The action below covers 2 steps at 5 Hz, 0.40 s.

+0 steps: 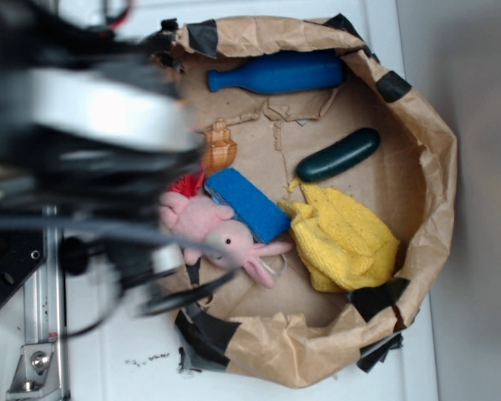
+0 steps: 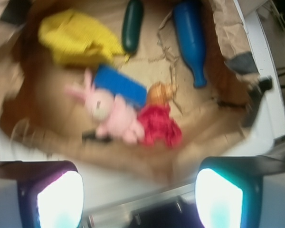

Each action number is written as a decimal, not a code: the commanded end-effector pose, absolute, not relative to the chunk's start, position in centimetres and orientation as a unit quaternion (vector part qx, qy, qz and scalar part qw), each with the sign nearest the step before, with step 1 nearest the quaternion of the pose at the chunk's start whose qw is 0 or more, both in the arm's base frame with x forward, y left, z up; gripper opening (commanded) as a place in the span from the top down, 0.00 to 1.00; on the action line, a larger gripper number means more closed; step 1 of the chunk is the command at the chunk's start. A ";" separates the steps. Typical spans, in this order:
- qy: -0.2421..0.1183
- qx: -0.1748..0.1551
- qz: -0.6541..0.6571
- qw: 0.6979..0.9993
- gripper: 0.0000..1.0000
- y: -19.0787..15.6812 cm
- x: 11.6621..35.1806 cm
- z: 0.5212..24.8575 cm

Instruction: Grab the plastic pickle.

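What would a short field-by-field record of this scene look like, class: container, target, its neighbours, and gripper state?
container: brown paper bag with rolled-down rim, patched with black tape
target: dark green pickle, lying free on the bag floor
neighbours: blue bottle apart from it; yellow cloth close by
other items: blue block, pink plush toy
gripper: gripper open, outside the bag, holding nothing
task status: pickle not yet grabbed

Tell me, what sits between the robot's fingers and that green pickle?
In the wrist view, the pink plush rabbit and blue block lie between the fingers and the plastic pickle, with the yellow cloth just aside.
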State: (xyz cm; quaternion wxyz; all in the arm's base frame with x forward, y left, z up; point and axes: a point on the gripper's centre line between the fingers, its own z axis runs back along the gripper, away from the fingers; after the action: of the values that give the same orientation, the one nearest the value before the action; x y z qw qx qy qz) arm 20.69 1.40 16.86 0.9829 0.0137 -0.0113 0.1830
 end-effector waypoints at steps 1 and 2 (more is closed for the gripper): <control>-0.080 0.028 0.332 0.939 0.00 5.7 28.7 13.5; -0.065 0.045 0.326 0.942 0.00 6.2 31.6 10.6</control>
State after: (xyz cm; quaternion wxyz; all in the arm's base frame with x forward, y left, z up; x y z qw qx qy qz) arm 31.07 4.83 8.39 0.9466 0.0512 -0.0332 0.3167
